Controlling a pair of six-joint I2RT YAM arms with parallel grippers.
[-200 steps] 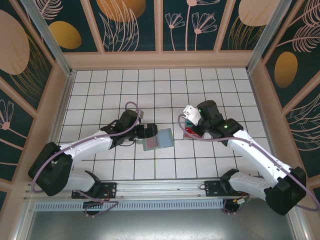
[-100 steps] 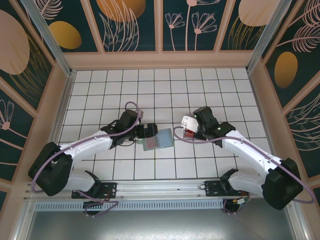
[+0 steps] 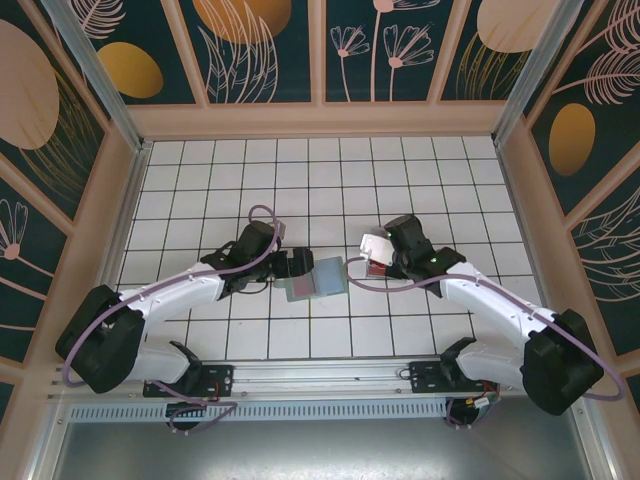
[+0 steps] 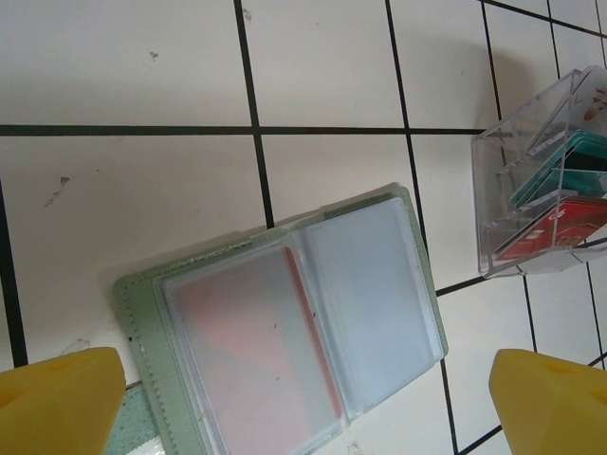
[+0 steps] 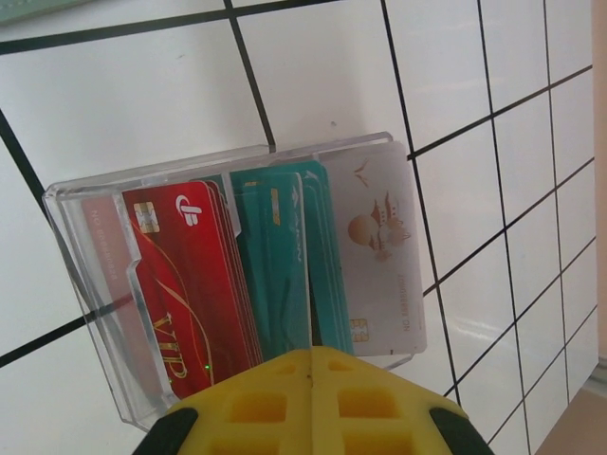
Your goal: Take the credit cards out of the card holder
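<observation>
The card holder [image 3: 316, 278] lies open on the tiled floor, sage green round the rim, with clear pockets [image 4: 375, 284]. A red credit card [image 4: 251, 341] shows through its left pocket; the right pocket looks bare. My left gripper [image 3: 300, 265] hovers at the holder's left side, open, with its yellow fingertips [image 4: 57, 398] wide apart on either side of it. My right gripper [image 5: 308, 353] is shut at the clear card box, and the teal credit cards stand in the box behind its fingers.
A clear plastic box [image 5: 85, 284] stands one tile right of the holder [image 3: 382, 266], holding red cards [image 5: 185, 284], teal cards and a white card [image 5: 379, 256]. Wooden walls ring the white tiled floor [image 3: 300, 180].
My right gripper has moved down onto the clear box. The left arm and the card holder have stayed put.
</observation>
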